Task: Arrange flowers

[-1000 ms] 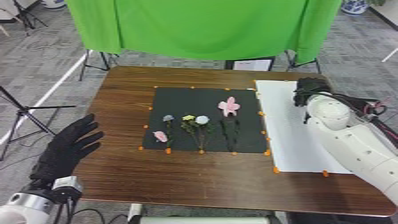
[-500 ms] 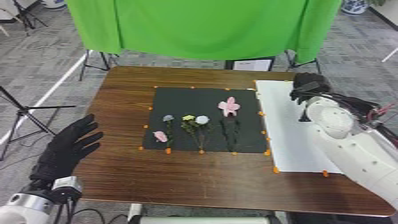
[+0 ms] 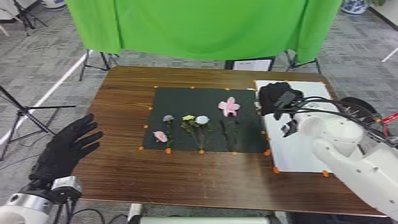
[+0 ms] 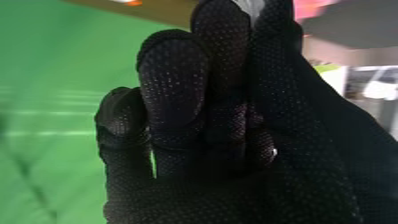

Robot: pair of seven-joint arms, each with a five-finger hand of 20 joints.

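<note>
Flowers [image 3: 229, 106] on mat [image 3: 178, 102], L hand [image 3: 59, 156] w/ fingers wide, R hand [image 3: 277, 95] over wht sheet [image 3: 291, 156].

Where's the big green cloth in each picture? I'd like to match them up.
Head view: the green cloth hangs across the top, beyond the table's far edge.
Right wrist view: the green cloth is beside and behind the gloved fingers.
Shared landmark: the robot's right hand in its black glove.

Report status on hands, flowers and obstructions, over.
Left hand open, by table's left edge. Right hand near mat's right edge. Flowers on mat. Nothing seen blocking right hand's way to them.
</note>
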